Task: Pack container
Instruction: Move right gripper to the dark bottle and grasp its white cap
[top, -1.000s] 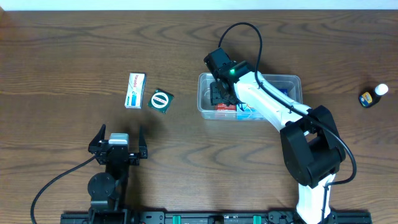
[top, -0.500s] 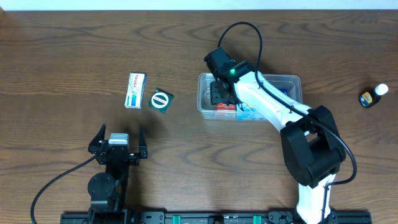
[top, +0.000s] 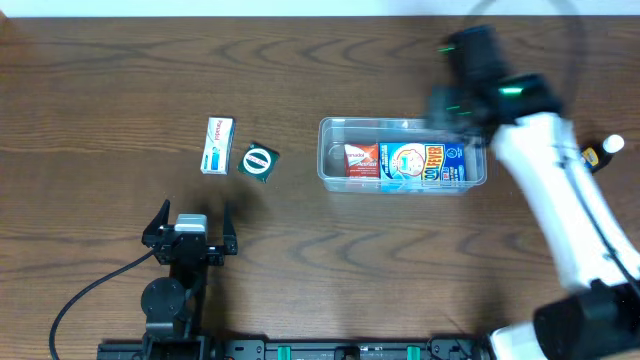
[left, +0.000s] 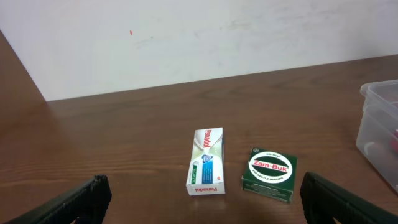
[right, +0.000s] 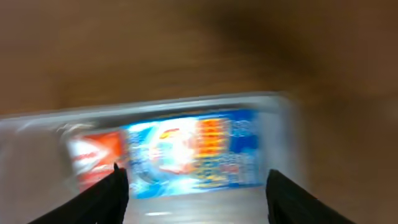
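Brown wooden worktop carried the container right of centre, boxes inside. Right gripper hung above it, jaws spread, empty; left gripper gaped wide, empty, near the front edge.

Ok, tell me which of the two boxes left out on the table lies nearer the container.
The dark green Zam-Buk box; the white Panadol box lies beyond it, farther from the container.

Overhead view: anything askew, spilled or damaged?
Nothing spilled or damaged. The container sits square, with the red box and blue packet flat inside. Only quirks: the green box is turned at an angle beside the white box, and a small bottle is off alone, far right of the rest.
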